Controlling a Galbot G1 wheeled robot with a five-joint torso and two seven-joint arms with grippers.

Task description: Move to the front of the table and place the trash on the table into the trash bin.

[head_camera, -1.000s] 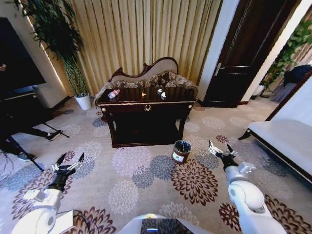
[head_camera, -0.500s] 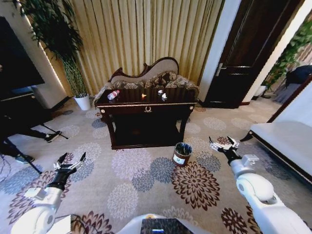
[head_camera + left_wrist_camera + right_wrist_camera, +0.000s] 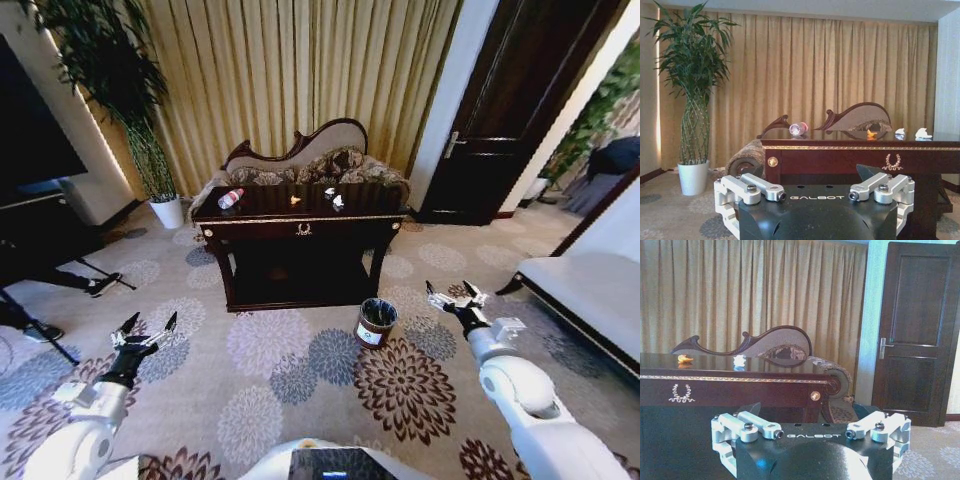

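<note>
Step in hand, by my reading: the approach. The robot stands on the patterned carpet facing the front of the table (image 3: 300, 225), well short of it, with nothing yet picked up.

Left end effector (image 3: 146, 330): held low and forward on the robot's left, above the carpet, fingers spread apart, empty. Right end effector (image 3: 448, 298): held forward on the robot's right, fingers likewise apart, empty. Neither is near the table or any of the trash.

Trash on the table top: the clear bottle (image 3: 231, 198) with a red cap lies on its side towards the left end; the small orange scrap (image 3: 295, 200) sits near the middle; the white crumpled scraps (image 3: 333, 196) lie just right of it, close together. In the left wrist view the bottle (image 3: 798, 129), orange scrap (image 3: 871, 134) and white scraps (image 3: 923, 133) line up along the top.

The trash bin (image 3: 375, 323) stands upright on the carpet, in front of the table's right leg, nearer the right arm than the left.

Judgement on the next move: the base must close in squarely on the table front until the top is within arm's reach, stopping without nudging the bin. The white scraps look best placed for the right arm
</note>
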